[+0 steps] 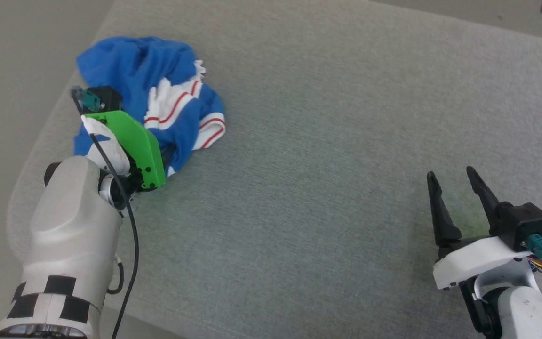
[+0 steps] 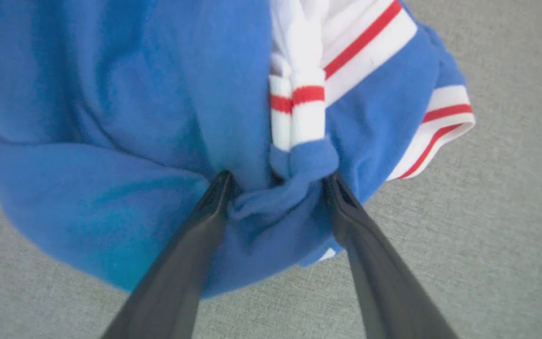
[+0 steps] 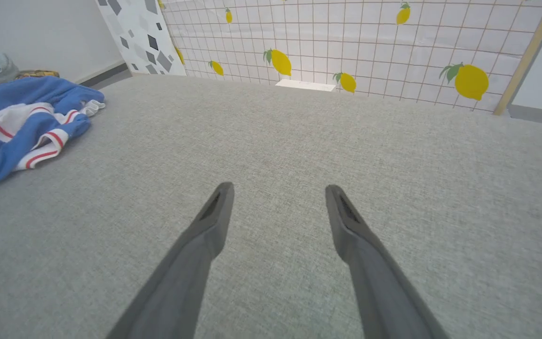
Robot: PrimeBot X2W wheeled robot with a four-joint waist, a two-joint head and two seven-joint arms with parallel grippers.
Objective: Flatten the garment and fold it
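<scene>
The crumpled garment point(image 1: 125, 61) is lying far left on the bench point(image 1: 299, 188), the left hand point(image 2: 275, 181) is sitting spread around its blue fold, and the spread right hand point(image 1: 450, 172) is hanging well away.

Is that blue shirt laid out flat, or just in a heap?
In a heap. The garment lies bunched on the grey surface, its striped trim tangled among blue folds.

Grey surface point(image 1: 322, 188) lies open right of the bunched garment point(image 1: 125, 66).
</scene>
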